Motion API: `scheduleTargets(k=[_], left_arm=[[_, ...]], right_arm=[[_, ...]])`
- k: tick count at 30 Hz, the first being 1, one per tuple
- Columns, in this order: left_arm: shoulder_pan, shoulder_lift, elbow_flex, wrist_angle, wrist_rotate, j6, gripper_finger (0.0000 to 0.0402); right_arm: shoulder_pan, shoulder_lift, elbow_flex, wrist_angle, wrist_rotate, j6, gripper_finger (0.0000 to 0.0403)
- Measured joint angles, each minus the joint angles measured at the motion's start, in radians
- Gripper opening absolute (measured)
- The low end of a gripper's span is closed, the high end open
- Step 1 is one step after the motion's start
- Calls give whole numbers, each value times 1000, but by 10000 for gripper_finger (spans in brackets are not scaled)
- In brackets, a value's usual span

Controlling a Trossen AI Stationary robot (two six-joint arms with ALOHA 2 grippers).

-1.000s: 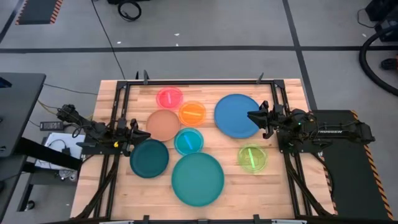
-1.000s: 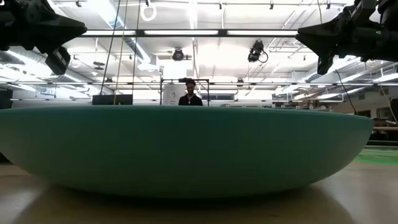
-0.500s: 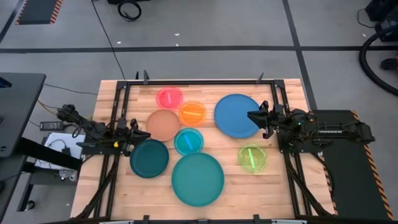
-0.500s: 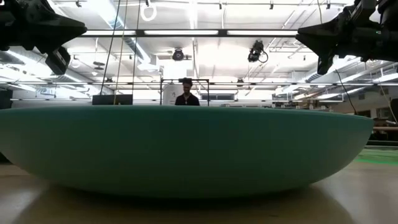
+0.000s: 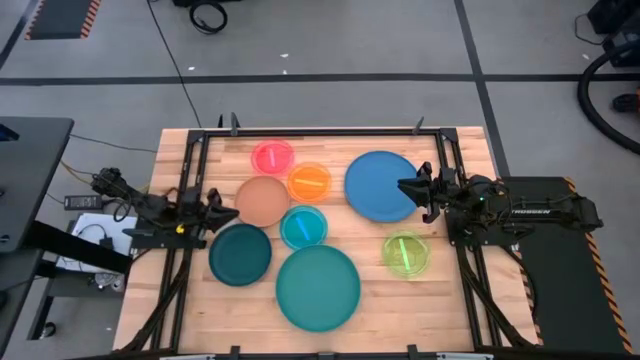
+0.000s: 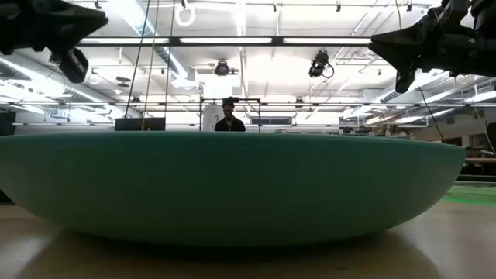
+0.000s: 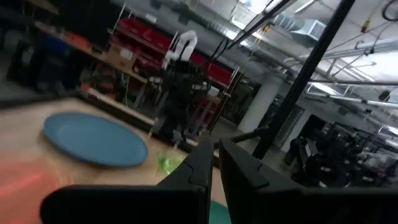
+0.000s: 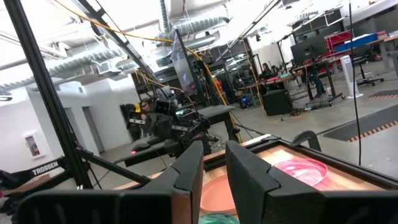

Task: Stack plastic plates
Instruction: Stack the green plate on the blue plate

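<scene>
In the high view, eight plates lie flat and apart on the wooden table: pink, orange, tan, cyan, dark teal, large teal, large blue and lime green. The large teal plate fills the low view. My left gripper hangs shut above the table, between the tan and dark teal plates at their left. My right gripper hovers part open over the blue plate's right part. In the left wrist view, the blue plate shows beyond my left gripper.
A black frame runs along the table's far edge and down both sides. Bare wood lies in the near right corner and the near left corner. A person stands far off in the room behind.
My left gripper has risen slightly. The right arm and all the plates have stayed in place.
</scene>
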Motion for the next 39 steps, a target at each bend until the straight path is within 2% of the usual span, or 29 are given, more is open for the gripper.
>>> scheduleTargets(k=[5,9,17,19,23,26,30,39], left_arm=[[15,0,0,133,-2,186,36],[31,0,0,219,-3,230,36],[49,0,0,175,-6,316,36],[60,0,0,175,-33,345,36],[103,0,0,179,-87,374,36],[149,5,0,179,-89,375,36],[200,26,0,178,-89,337,36],[218,150,13,178,-87,301,36]], right_arm=[[0,0,0,0,0,0,80],[0,0,0,0,0,0,80],[-1,0,0,85,45,40,80],[-1,0,0,95,39,66,80],[-1,2,0,94,46,87,80],[-1,16,0,87,78,105,80],[-1,39,0,88,67,89,80],[2,142,34,23,52,96,80]])
